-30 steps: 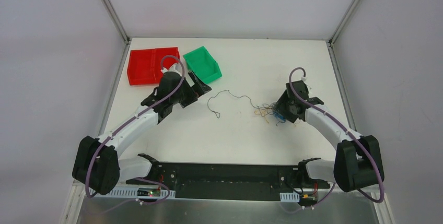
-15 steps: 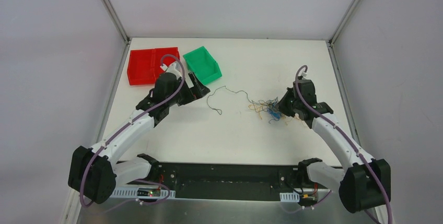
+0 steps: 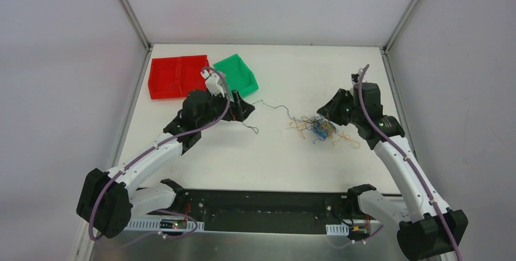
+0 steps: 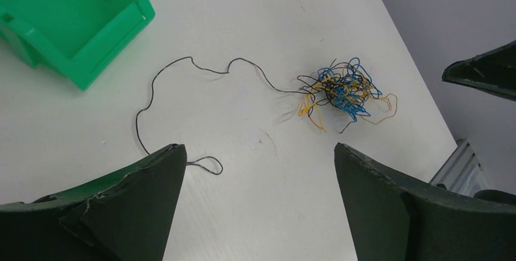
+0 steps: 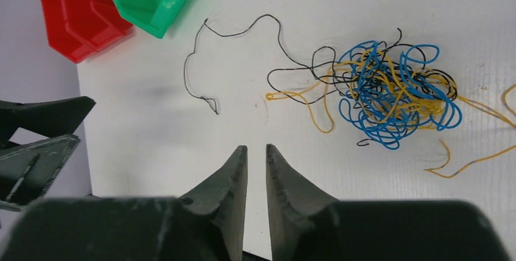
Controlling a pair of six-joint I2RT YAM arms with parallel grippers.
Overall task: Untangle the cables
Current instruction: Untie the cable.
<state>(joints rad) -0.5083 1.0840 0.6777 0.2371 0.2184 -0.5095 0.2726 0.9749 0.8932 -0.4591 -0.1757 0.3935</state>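
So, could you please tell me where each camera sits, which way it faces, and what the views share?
Top external: above and behind the bases, looking down on the table; both arms, left tool and right tool show.
Left wrist: looks down between its open fingers at the cable clump; right tool's tip at right.
Right wrist: looks past its shut fingers at the cable clump and red bin; left tool at left.
Shared: cable clump, dark strand, green bin.

The left arm [image 3: 152,151] and right arm [image 3: 401,157] both reach forward, elbows bowed outward, wrists turned toward each other. The left gripper [image 4: 257,151] has its jaws spread wide. The right gripper [image 5: 256,148] has its jaws pressed nearly together, gripping nothing.
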